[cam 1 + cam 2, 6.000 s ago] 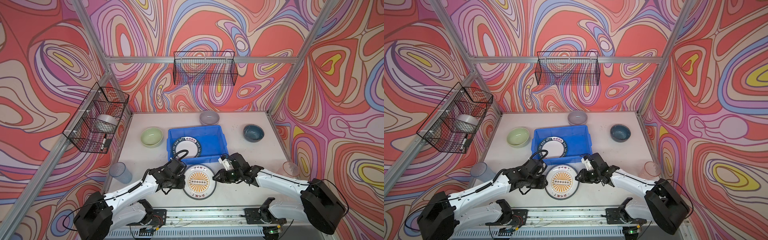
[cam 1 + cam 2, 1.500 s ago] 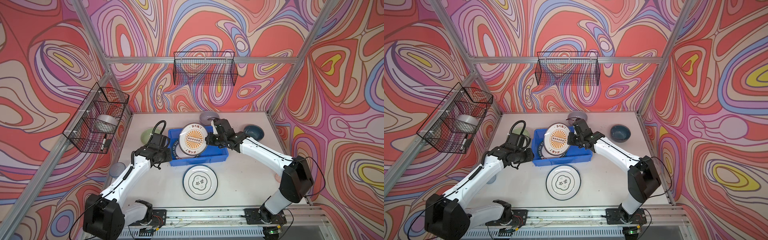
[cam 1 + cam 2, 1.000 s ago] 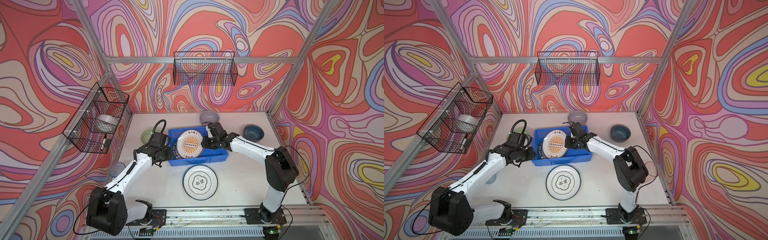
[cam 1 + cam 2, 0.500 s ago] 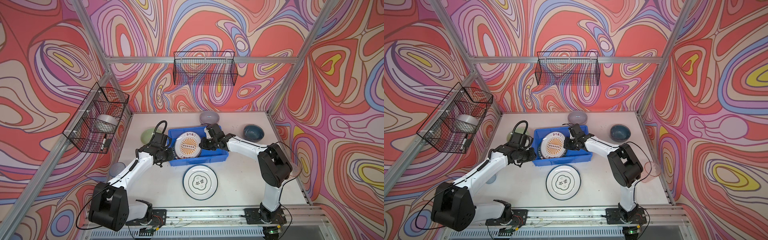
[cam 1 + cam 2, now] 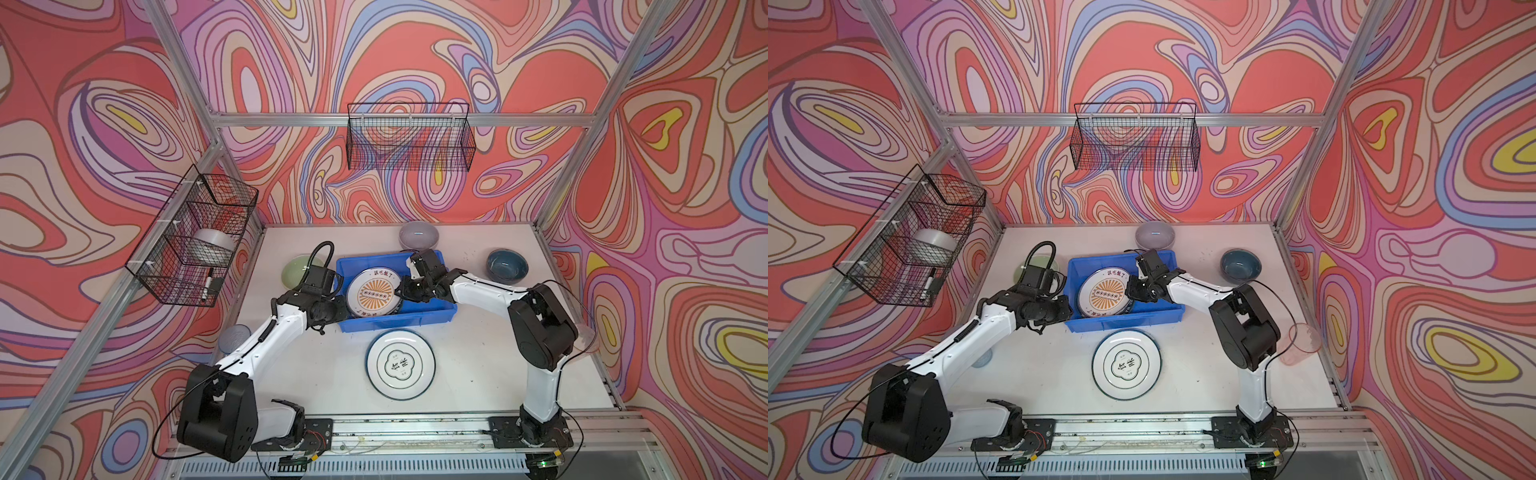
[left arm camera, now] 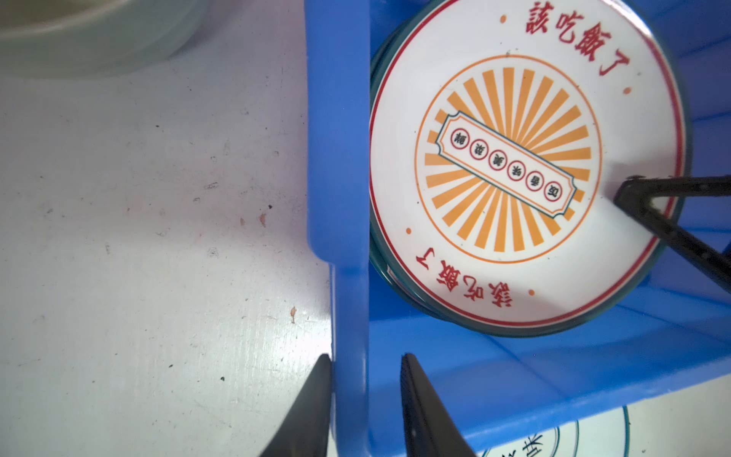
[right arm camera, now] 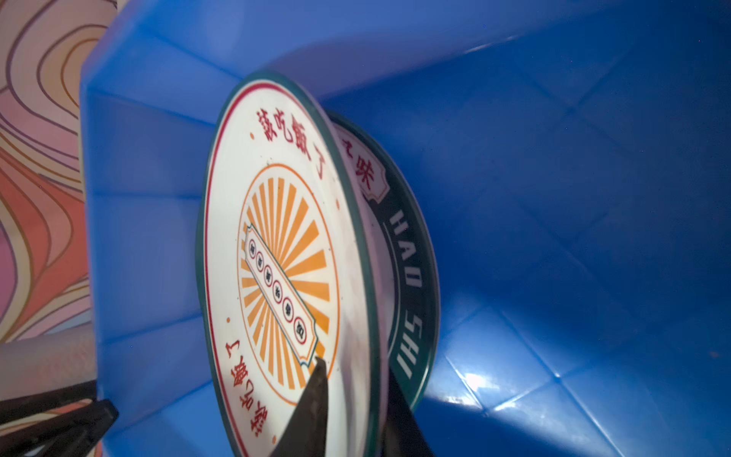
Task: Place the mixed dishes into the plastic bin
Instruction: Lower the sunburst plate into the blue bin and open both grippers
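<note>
Left tool straddles the bin wall, right tool the sunburst plate rim (whether either actually grips, I cannot tell).

You're working in a robot test cell: swirl-printed walls line an aluminium frame, wire baskets hang from its bars, and a bare white table ends at a bolted mounting rail.

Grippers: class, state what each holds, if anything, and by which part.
The right gripper straddles the orange sunburst plate at its rim; the left gripper straddles the blue bin at its side wall. Whether either pinch is tight cannot be told.
</note>
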Robot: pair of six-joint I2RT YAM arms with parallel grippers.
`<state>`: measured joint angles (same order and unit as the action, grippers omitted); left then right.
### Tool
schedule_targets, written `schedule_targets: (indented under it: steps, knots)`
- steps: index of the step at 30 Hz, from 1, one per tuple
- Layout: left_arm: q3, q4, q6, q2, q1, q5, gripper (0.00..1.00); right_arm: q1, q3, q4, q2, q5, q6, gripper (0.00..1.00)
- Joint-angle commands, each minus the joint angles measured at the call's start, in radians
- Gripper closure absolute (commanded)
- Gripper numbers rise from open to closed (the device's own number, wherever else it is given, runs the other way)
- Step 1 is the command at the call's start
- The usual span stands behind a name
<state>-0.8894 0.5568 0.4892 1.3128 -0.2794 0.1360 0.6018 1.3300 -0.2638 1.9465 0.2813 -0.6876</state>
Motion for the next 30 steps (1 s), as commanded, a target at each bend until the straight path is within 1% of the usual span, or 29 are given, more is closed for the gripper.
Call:
schedule_targets:
  steps: [1,7,10,16,20,27,30]
  knots:
    - [0.015,-0.012,-0.014,0.013,0.003,0.034,0.67,0.006,0.018,-0.006,0.005,-0.003,0.028,0.74]
    - [0.012,-0.016,-0.014,0.014,0.003,0.042,0.67,0.006,0.038,-0.049,0.009,-0.035,0.070,0.66]
    - [0.009,-0.013,-0.015,0.014,0.003,0.041,0.67,0.006,0.044,-0.061,0.011,-0.052,0.083,0.64]
    - [0.001,-0.008,-0.017,0.013,0.004,0.043,0.66,0.006,0.065,-0.082,0.026,-0.050,0.101,0.60]
    - [-0.003,-0.003,-0.018,0.013,0.003,0.044,0.66,0.006,0.076,-0.090,0.035,-0.041,0.112,0.56]
    - [-0.009,-0.003,-0.017,0.013,0.003,0.047,0.65,0.008,0.113,-0.119,0.069,-0.038,0.133,0.53]
    - [-0.014,0.000,-0.015,0.013,0.003,0.050,0.65,0.015,0.131,-0.142,0.077,-0.059,0.145,0.52]
